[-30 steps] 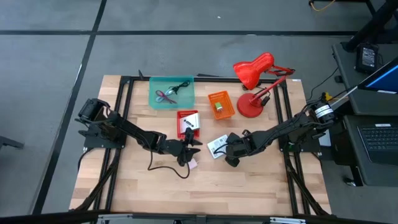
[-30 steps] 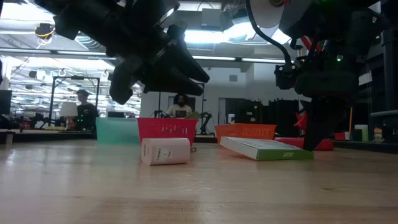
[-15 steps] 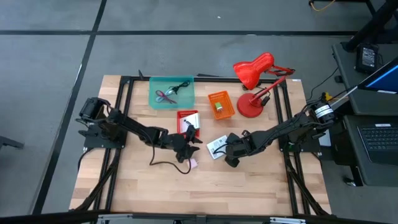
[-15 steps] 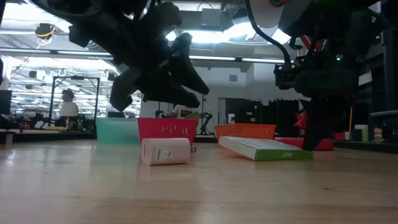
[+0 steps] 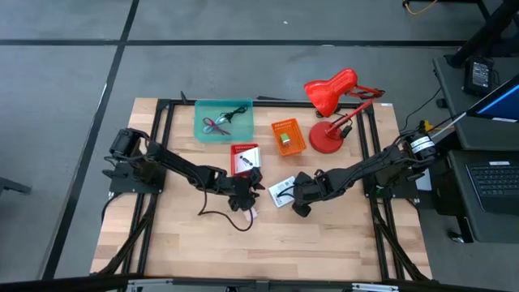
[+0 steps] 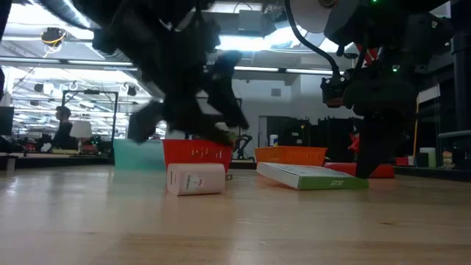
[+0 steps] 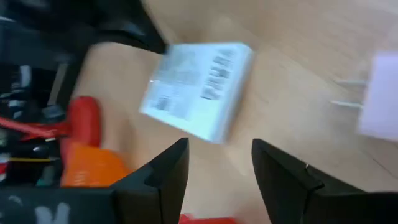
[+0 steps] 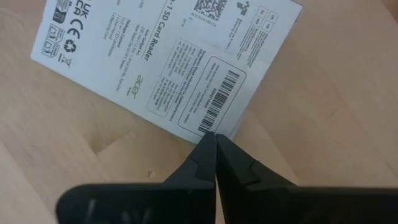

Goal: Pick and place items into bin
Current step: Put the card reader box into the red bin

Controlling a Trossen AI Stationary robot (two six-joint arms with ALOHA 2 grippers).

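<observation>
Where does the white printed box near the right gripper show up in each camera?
High view: the white box lies mid-table, just left of the right gripper.
Low view: flat, right of centre.
Left wrist view: upper middle.
Right wrist view: fills the top.
Shared landmark: the red lamp base, behind it.

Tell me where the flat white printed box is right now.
In the high view the flat white printed box lies on the wooden table just right of centre, directly in front of the shut right gripper, below the small orange basket.
</observation>
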